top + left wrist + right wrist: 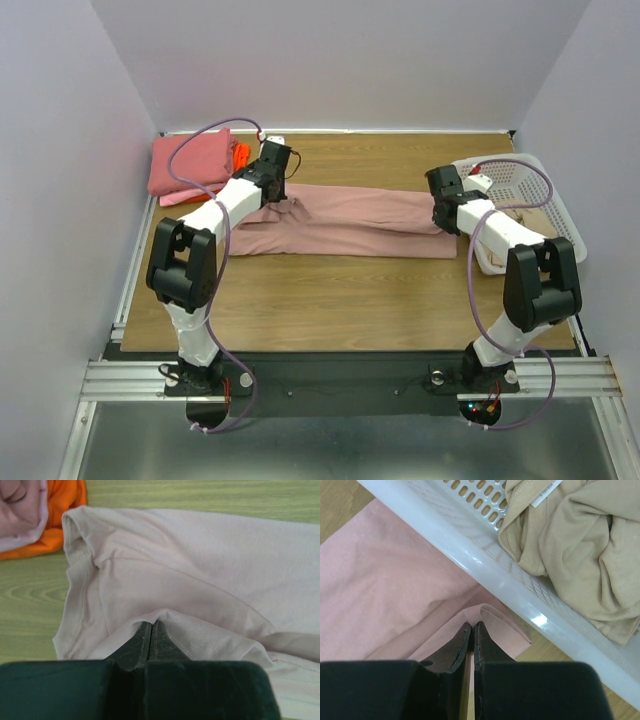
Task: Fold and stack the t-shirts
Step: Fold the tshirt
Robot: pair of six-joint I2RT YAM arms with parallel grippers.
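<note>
A dusty-pink t-shirt (350, 220) lies stretched left to right across the middle of the table, plain side up. My left gripper (270, 178) is shut on a fold of its left end (210, 635), near a sleeve. My right gripper (445, 208) is shut on its right edge (492, 625), close against the basket. Folded coral-pink (190, 160), pale-pink (22, 510) and orange-red (240, 155) tees sit stacked at the back left. A crumpled beige tee (580, 545) lies in the basket.
A white plastic lattice basket (540, 190) stands at the right edge of the table, its rim (470, 555) just beyond my right fingers. Grey walls enclose the table on three sides. Bare wood lies in front of the stretched shirt.
</note>
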